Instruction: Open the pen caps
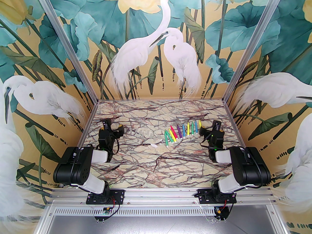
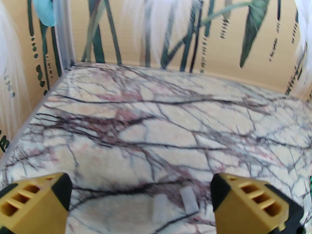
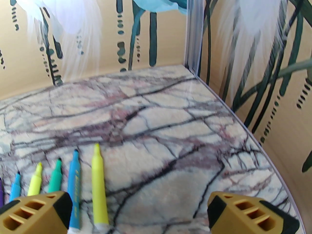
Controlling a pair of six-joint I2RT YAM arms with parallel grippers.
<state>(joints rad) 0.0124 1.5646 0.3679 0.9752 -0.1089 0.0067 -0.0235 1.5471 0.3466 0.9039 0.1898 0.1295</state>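
Right wrist view shows the right hand (image 3: 139,201) wide open beside thin bright-barrelled plastic felt-tip pens (image 3: 98,186), probably light and slippery, best pinched mid-barrel.

The pens (image 1: 182,133) lie flat in a neat slanted row on the right half of the bench (image 1: 156,164), side by side, in green, pink, yellow, purple and blue. Up close, the yellow pen (image 3: 99,189), the blue pen (image 3: 74,191) and their neighbours have bare coloured tips pointing at the back wall, with whitish ends nearest. Two pale see-through caps (image 2: 189,200) lie loose on the marble, close together, a bit blurry.
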